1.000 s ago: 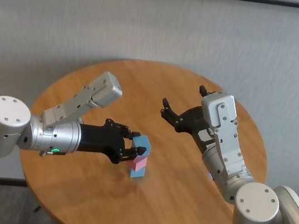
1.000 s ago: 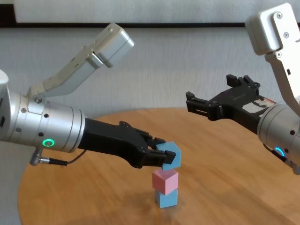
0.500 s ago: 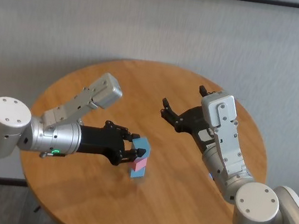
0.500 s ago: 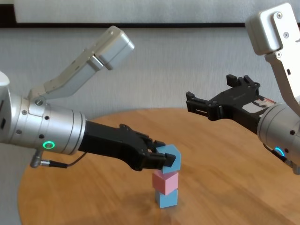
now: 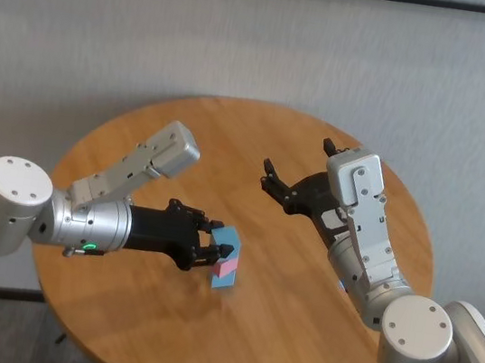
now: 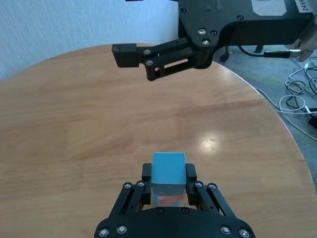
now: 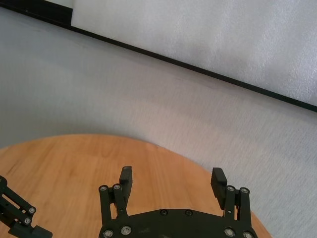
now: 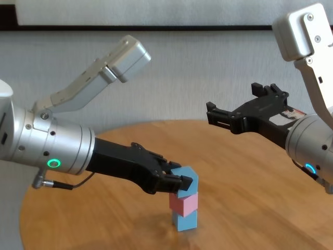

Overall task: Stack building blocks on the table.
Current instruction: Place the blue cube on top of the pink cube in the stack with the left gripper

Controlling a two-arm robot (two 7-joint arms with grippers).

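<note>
On the round wooden table a pink block sits on a light blue block. My left gripper is shut on the second light blue block and holds it on or just above the pink block; I cannot tell whether they touch. The held block also shows in the head view and between the fingers in the left wrist view. My right gripper hangs open and empty above the table's far middle, well clear of the stack; it also shows in the chest view.
A grey wall rises behind the table. Cables lie on the floor beyond the table's rim in the left wrist view.
My left gripper has lowered the light blue block down onto the top of the pink block. The right arm has not moved.
</note>
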